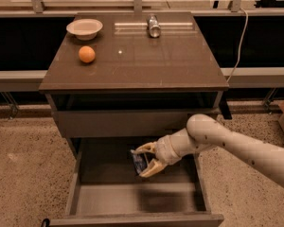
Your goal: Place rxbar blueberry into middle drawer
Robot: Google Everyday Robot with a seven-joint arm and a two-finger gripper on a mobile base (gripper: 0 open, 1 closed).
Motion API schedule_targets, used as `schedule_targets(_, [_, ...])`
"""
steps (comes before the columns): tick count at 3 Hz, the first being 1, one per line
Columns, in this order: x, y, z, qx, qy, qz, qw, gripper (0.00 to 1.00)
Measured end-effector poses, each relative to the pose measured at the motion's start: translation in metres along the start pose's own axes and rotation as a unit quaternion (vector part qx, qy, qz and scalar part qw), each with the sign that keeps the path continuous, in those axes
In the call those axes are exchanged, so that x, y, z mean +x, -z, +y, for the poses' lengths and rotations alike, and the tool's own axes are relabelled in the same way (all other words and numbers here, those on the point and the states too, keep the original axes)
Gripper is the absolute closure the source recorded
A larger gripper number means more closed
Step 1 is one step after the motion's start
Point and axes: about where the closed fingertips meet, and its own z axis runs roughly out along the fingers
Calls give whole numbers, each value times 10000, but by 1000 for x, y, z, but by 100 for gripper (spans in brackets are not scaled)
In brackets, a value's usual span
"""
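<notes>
The rxbar blueberry (137, 160) is pinched in the gripper (143, 163). One pale finger is above it and one below, so the bar sits right between the fingertips with its blue wrapper showing on the left side. It is held tilted rather than flat. It hangs inside the open middle drawer (111, 200), toward the back and about midway across, and looks to be above the pale floor rather than resting on it. That low, inward hold probably means a short drop once the fingers part. The arm (236, 143) reaches in from the right, passing under the closed upper drawer front (132, 122). Up on the worktop (146, 65), well apart from the gripper, are an orange (86, 54), a white bowl (84, 28) and a silver can (154, 26).
</notes>
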Motion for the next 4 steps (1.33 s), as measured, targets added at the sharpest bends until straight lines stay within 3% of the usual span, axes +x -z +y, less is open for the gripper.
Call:
schedule_targets(1, [27,-27,22,291,313,486,9979,100])
schedule_targets(2, [62,-48,21,665,115,856,9940,100])
schedule_targets(3, [95,-68,5,1050,-532,1023,9878,100])
schedule_targets(4, [114,-78,4,1034,-929,1038,9848,100])
